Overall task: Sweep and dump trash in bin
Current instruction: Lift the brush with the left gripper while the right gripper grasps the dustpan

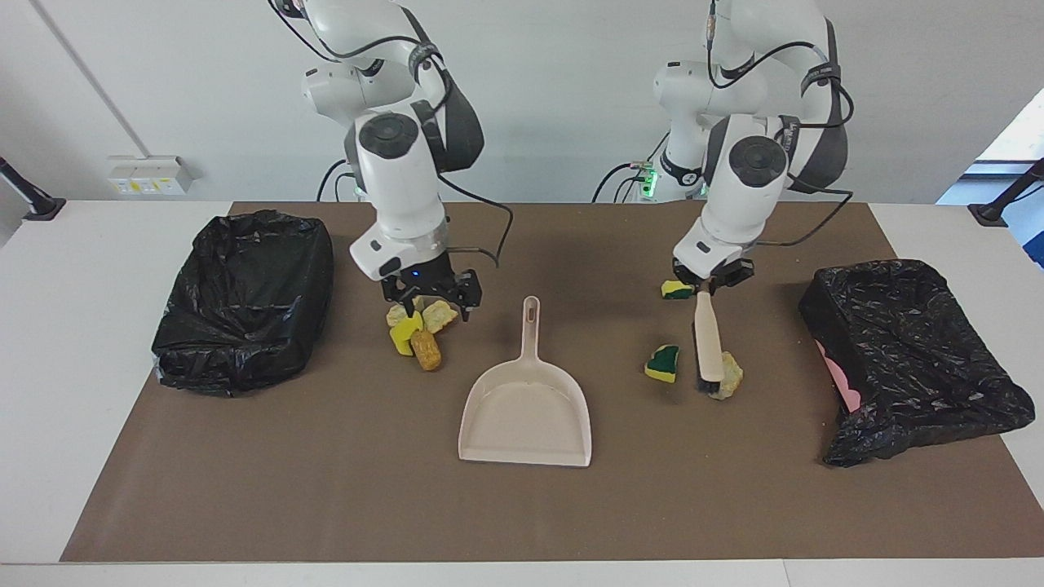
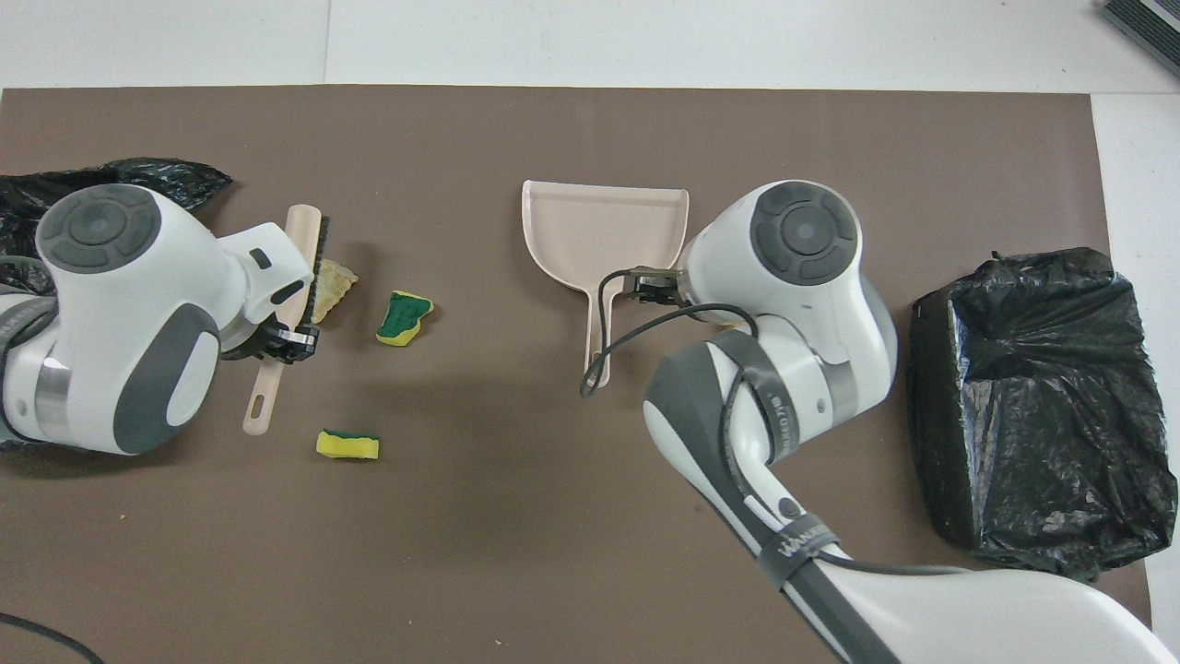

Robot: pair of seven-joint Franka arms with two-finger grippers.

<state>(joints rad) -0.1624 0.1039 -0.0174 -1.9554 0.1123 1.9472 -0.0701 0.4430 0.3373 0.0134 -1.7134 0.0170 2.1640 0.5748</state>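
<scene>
I have the left end effector (image 1: pixel 708 283) clamped on the handle of the hand brush (image 1: pixel 708 342), whose bristle end hangs in the air near a pale beige sponge chunk (image 1: pixel 731 377) on the brown mat (image 1: pixel 326 489) toward the left arm's end of the tabletop. A green-and-yellow chunk (image 1: pixel 663 363) lies just beside the brush, another (image 1: pixel 675 289) nearer to the robots. My right end effector (image 1: pixel 432 303), fingers apart, hangs well above the table beside the cluster of yellow, beige and orange-brown chunks (image 1: pixel 420 336). The dustpan (image 1: pixel 526 408) lies between the two groups, handle toward the robots. A black-lined bin (image 1: pixel 245 297) stands at each end (image 1: pixel 913 359).
</scene>
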